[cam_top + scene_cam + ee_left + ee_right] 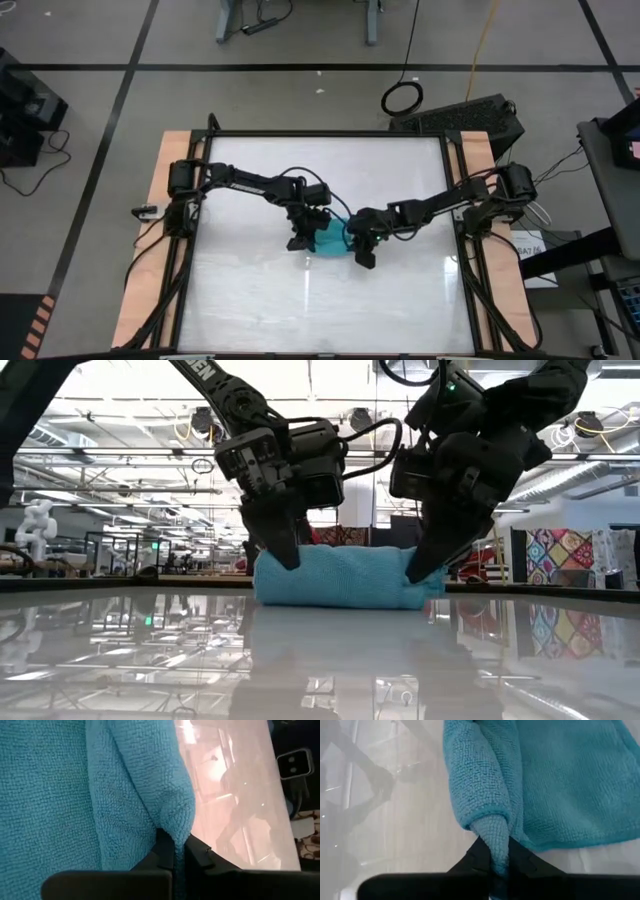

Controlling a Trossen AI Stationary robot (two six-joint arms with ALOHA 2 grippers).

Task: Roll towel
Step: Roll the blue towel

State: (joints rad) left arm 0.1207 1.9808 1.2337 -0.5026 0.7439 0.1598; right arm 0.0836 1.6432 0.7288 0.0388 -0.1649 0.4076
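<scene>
The turquoise towel [331,238] lies partly rolled at the middle of the table. In the low view it is a thick roll [345,578] resting on the glossy white tabletop. My left gripper [300,240] is shut on the towel's left end and my right gripper [362,255] is shut on its right end. In the low view both point down at the roll, the left [283,555] and the right [425,567]. The wrist views show rolled layers beside a flat part of the cloth [570,785]. My left gripper pinches a rolled-over fold at the towel's left end [175,827] between its two fingers [165,852]. The fingers come from above, slanting down. The fold holds several layers, and the towel's underside rests on the table. My right gripper pinches the tapered tip of the rolled edge at the towel's right end [492,832] between its two fingers [520,857]. The fingers come from above, slanting down. The roll bunches to a point at the fingers, and the rest of the towel lies on the table.
The white tabletop [320,310] has bare room all around the towel, framed by wooden side rails [150,250]. A black case [470,115] and a cable coil [402,97] lie on the floor beyond the far edge.
</scene>
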